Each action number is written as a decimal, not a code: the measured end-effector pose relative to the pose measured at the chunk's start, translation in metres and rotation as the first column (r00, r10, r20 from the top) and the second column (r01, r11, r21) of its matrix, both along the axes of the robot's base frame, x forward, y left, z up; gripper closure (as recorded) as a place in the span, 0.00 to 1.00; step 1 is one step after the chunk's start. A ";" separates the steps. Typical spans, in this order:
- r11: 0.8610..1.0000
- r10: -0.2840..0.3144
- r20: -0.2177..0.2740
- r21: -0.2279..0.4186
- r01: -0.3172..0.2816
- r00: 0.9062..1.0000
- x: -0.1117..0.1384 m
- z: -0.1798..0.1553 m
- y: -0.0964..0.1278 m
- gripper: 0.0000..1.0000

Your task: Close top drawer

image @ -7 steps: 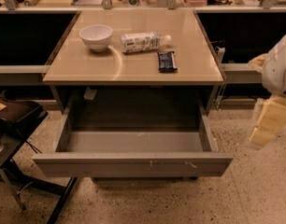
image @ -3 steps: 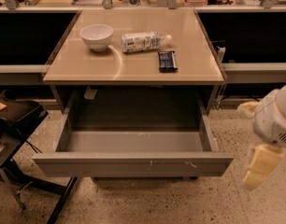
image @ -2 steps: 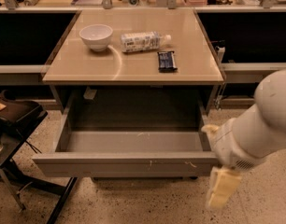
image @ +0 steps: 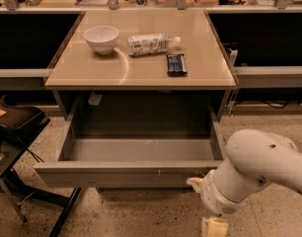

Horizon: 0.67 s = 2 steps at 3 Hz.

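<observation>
The top drawer (image: 122,175) is a wide shallow grey metal drawer under the tan table top (image: 141,75). It stands pulled far out, and its grey inside holds nothing. Its flat front has small pale scratch marks right of centre. My white arm (image: 254,167) reaches in from the right. My gripper (image: 213,222) hangs low at the bottom edge of the camera view. It is just in front of and below the drawer front's right end, and partly cut off by the frame.
On the table top are a white bowl (image: 101,37), a plastic bottle (image: 152,43) lying on its side and a dark snack bar (image: 175,64). A black stool (image: 15,125) stands close to the drawer's left. Dark shelves flank the table. The floor is speckled.
My arm has swung from the far right leftward and downward, to the drawer front's right end. The drawer has not moved and is still open.
</observation>
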State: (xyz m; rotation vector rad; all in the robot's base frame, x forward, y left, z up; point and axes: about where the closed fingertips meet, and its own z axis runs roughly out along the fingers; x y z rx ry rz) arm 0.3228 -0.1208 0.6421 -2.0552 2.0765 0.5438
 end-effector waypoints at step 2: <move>0.995 -0.086 -0.026 -0.052 0.085 0.996 0.057 -0.037 -0.035 0.00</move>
